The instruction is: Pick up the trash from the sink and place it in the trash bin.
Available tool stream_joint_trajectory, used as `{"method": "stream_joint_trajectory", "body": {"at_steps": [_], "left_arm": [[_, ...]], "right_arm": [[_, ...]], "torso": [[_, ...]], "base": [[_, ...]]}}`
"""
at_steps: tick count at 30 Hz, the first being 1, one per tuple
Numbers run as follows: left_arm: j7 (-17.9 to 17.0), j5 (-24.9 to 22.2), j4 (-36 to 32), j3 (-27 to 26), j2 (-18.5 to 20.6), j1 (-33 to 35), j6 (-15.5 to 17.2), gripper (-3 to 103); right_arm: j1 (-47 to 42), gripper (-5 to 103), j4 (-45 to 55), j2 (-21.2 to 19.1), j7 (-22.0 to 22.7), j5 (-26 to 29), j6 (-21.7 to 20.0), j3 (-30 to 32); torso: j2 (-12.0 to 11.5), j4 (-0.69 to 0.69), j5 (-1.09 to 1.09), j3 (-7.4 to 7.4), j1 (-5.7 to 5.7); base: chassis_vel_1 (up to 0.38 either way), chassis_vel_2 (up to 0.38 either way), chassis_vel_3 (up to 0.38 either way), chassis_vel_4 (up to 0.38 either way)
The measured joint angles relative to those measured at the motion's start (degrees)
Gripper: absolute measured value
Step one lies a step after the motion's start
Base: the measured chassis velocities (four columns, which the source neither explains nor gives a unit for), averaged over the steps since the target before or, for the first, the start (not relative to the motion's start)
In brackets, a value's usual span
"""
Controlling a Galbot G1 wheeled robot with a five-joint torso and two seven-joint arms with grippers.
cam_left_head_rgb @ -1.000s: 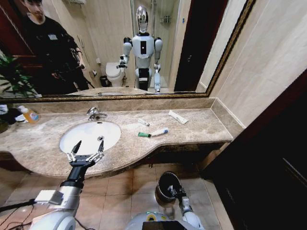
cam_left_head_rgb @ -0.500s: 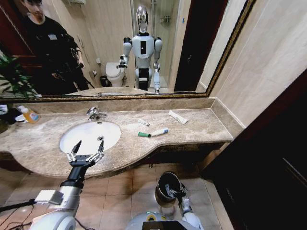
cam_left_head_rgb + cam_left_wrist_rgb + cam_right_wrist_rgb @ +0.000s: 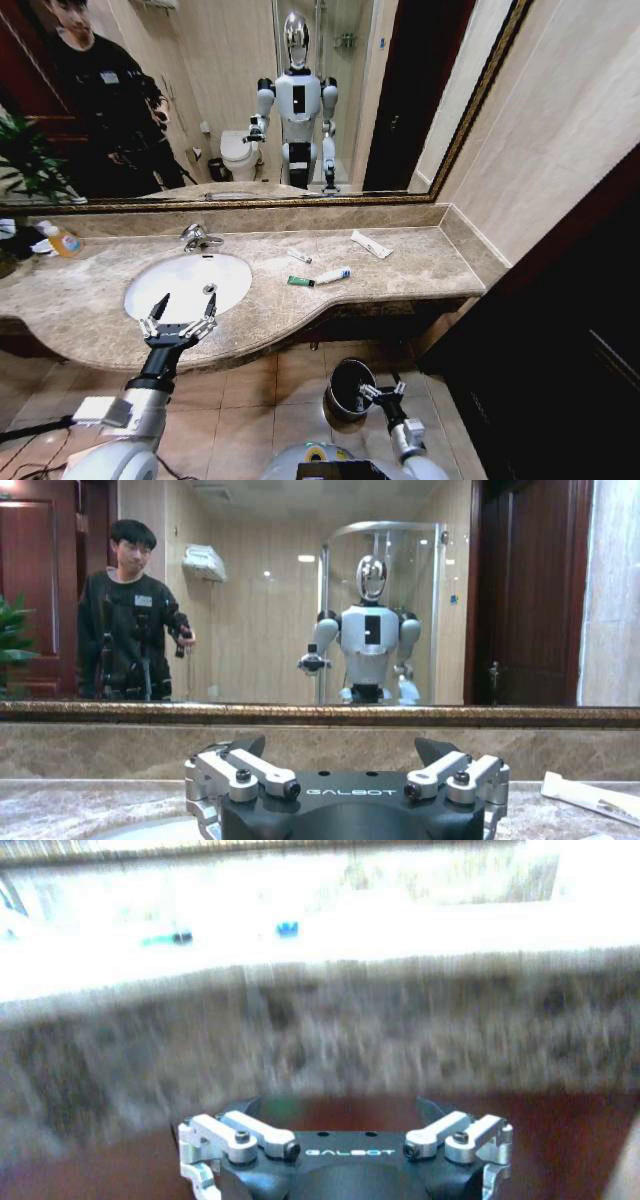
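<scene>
Left gripper point(image 3: 180, 318) hovers with fingers spread wide over the front rim, 6 o'clock side, of the white oval ceramic sink point(image 3: 188, 283). On the beige veined marble counter at the sink's 3 o'clock: thin white stick point(image 3: 299, 256), little green packet point(image 3: 301, 282), white-and-blue tube point(image 3: 333, 275), and, farther off, flat white packet point(image 3: 371, 244). Right gripper point(image 3: 383, 393), fingers apart and empty, is rising fast, well above the floor, just right of the small round black trash bin point(image 3: 348, 389) on the tiled floor.
</scene>
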Motion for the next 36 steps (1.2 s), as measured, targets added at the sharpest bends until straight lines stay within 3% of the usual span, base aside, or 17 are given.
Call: {"method": "stream_joint_trajectory", "body": {"at_steps": [5, 10, 14, 17, 18, 27, 36], "left_arm": [[0.00, 0.00, 0.01, 0.00, 0.00, 0.00, 0.00, 100], [0.00, 0.00, 0.00, 0.00, 0.00, 0.00, 0.00, 100], [0.00, 0.00, 0.01, 0.00, 0.00, 0.00, 0.00, 100], [0.00, 0.00, 0.00, 0.00, 0.00, 0.00, 0.00, 100], [0.00, 0.00, 0.00, 0.00, 0.00, 0.00, 0.00, 100], [0.00, 0.00, 0.00, -0.01, 0.00, 0.00, 0.00, 100], [0.01, 0.00, 0.00, 0.00, 0.00, 0.00, 0.00, 100]], "right_arm": [[1.36, 100, 7.20, 0.03, -0.64, 0.26, -4.29, 0.21], [9.50, 100, 9.87, -0.58, 0.08, -0.07, -10.34, 0.35], [16.65, 100, 11.07, -4.86, 1.54, 3.26, -17.99, -0.34], [20.40, 100, 10.19, -7.87, 1.96, 4.56, -20.20, -0.90], [24.38, 100, 8.27, -10.72, 2.15, 6.32, -21.77, -1.61], [43.24, 100, -7.06, -19.04, 3.01, 15.78, -25.02, -7.76], [58.60, 100, -22.08, -19.92, 2.10, 18.86, -26.35, -14.21]], "torso": [[0.00, -0.01, 0.00, 0.00, 0.00], [0.00, 0.00, 0.01, 0.00, 0.00], [-0.01, 0.00, 0.01, 0.01, 0.01], [0.00, 0.01, 0.00, 0.01, 0.00], [0.00, 0.00, 0.02, 0.01, 0.00], [-0.01, 0.01, 0.03, 0.02, 0.01], [-0.01, 0.01, 0.02, 0.01, 0.01]], "base": [[0.000, 0.000, 0.000, 0.000], [0.000, 0.000, 0.000, 0.000], [0.000, 0.000, 0.000, 0.000], [0.000, 0.000, 0.000, 0.000], [0.000, 0.000, 0.000, 0.000], [0.000, 0.000, 0.000, 0.000], [0.000, 0.000, 0.000, 0.000]]}}
